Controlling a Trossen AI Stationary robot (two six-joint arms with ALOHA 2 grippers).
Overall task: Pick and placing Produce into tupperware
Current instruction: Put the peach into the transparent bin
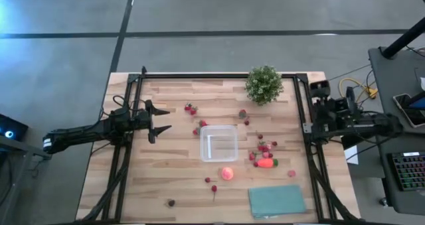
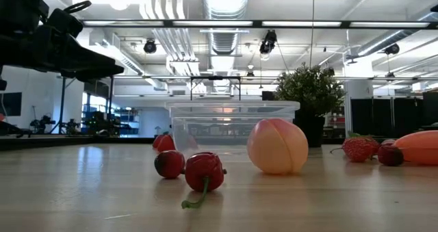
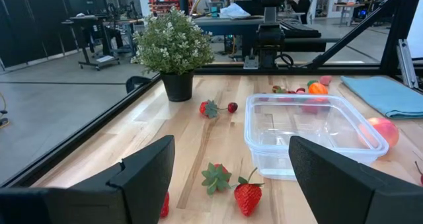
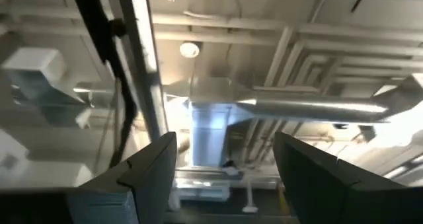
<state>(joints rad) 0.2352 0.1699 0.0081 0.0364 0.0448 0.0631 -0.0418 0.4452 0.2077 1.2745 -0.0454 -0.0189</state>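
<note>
The clear tupperware (image 1: 218, 143) stands empty at the table's middle; it also shows in the left wrist view (image 3: 310, 133) and the low view (image 2: 229, 122). Small red strawberries lie around it: two left of it (image 1: 200, 127), two farther back (image 1: 190, 108), a cluster to its right (image 1: 265, 149). The peach ball (image 1: 227, 173) lies in front of it, the orange-red piece with a green end (image 1: 266, 162) to its right. My left gripper (image 1: 163, 121) is open and empty, above the table left of the tupperware. My right gripper (image 4: 225, 171) is open, at the table's right edge, pointing up at the ceiling.
A potted green plant (image 1: 263, 84) stands at the far edge. A teal cloth (image 1: 277, 200) lies at the near right corner. Cherries (image 1: 212, 184) and a dark piece (image 1: 171, 202) lie near the front. A black frame (image 1: 219, 75) borders the table. Bare wood lies at the left.
</note>
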